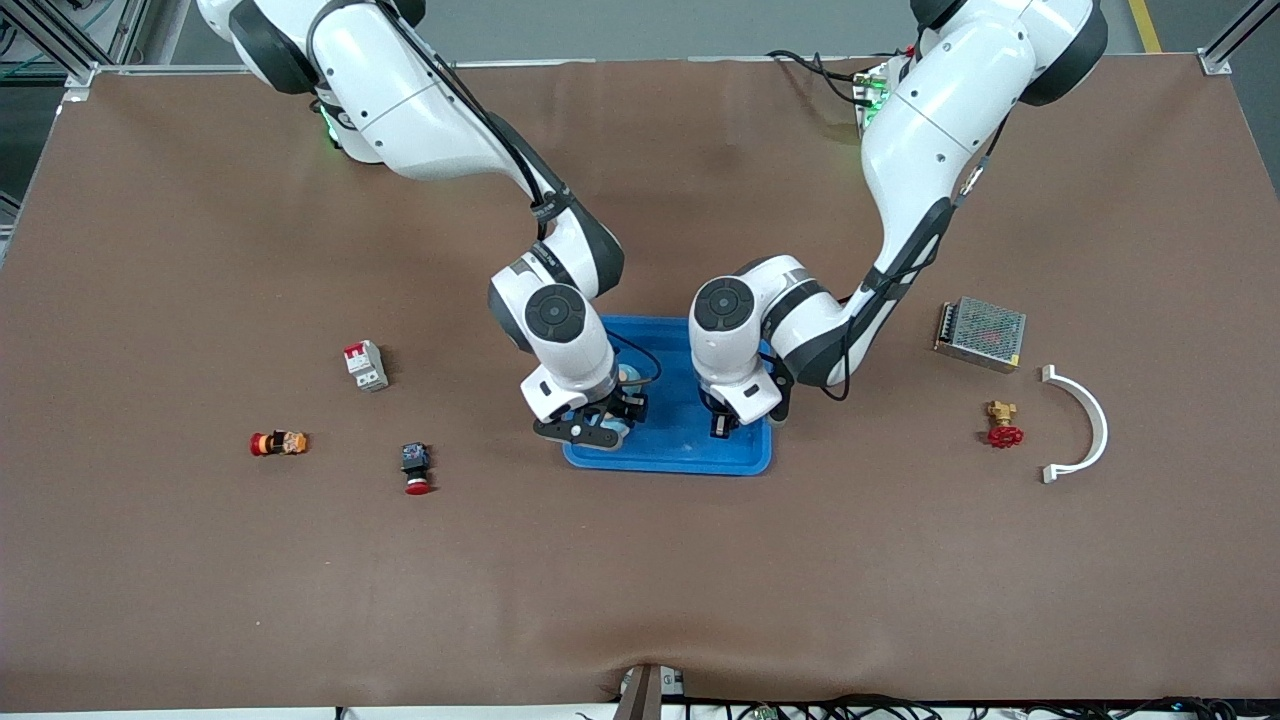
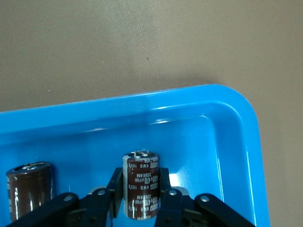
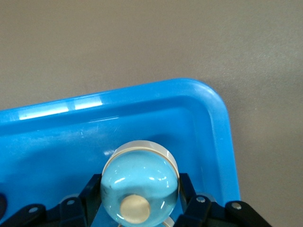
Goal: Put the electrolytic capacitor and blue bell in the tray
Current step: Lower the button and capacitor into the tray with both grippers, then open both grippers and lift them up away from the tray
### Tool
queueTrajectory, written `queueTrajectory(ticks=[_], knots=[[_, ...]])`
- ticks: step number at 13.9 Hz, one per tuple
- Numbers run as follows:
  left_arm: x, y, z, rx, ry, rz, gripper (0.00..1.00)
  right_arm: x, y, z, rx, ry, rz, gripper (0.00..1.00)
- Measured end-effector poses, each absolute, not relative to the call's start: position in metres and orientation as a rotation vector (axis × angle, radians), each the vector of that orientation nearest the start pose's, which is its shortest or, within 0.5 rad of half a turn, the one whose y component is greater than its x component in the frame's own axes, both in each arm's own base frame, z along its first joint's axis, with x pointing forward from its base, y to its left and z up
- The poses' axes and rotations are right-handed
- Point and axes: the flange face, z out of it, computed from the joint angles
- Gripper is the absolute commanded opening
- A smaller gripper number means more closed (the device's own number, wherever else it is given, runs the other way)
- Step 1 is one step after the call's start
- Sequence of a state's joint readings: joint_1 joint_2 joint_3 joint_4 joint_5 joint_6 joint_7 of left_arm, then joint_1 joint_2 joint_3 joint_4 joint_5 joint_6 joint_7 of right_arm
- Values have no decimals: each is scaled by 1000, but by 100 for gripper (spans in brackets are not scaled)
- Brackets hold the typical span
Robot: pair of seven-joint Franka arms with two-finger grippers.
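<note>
The bright-blue tray (image 1: 680,462) lies mid-table under both grippers. My left gripper (image 1: 722,424) is low over the tray's part toward the left arm's end, shut on a brown electrolytic capacitor (image 2: 141,182) held upright between its fingers (image 2: 113,187), inside the tray's rim (image 2: 189,92). A second brown cylinder shape (image 2: 28,189) shows beside it; I cannot tell whether it is a reflection. My right gripper (image 1: 598,428) is over the tray's other end, shut on the light-blue bell (image 3: 140,182), inside the tray's corner (image 3: 208,94). The bell shows partly in the front view (image 1: 629,378).
Toward the right arm's end lie a white-and-red circuit breaker (image 1: 366,365), a small red-and-yellow part (image 1: 278,443) and a red push button (image 1: 416,468). Toward the left arm's end lie a metal mesh box (image 1: 981,333), a brass valve with red handle (image 1: 1002,425) and a white curved bracket (image 1: 1085,425).
</note>
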State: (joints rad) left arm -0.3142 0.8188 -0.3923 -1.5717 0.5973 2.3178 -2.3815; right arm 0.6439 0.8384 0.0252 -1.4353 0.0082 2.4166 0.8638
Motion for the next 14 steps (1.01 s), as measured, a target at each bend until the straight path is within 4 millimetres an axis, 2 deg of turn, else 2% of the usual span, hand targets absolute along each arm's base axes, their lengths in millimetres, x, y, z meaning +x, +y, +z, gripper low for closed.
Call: queueTrajectory(ticks=[7, 10, 11, 12, 13, 14], knots=[[566, -411, 186, -2387, -1992, -256, 100, 573, 461, 186, -3031, 300, -114, 51], [573, -405, 203, -2365, -1970, -288, 100, 568, 468, 186, -3030, 304, -115, 52], [573, -404, 211, -2370, -1930, -292, 100, 567, 469, 186, -3030, 305, -115, 60], [571, -404, 220, -2379, -1885, -275, 100, 567, 469, 186, -3030, 307, -116, 63], [571, -404, 232, -2396, -1840, -241, 100, 567, 469, 186, -3030, 309, -116, 88], [572, -402, 246, -2415, -1801, -207, 100, 567, 469, 186, -3030, 310, -117, 100]])
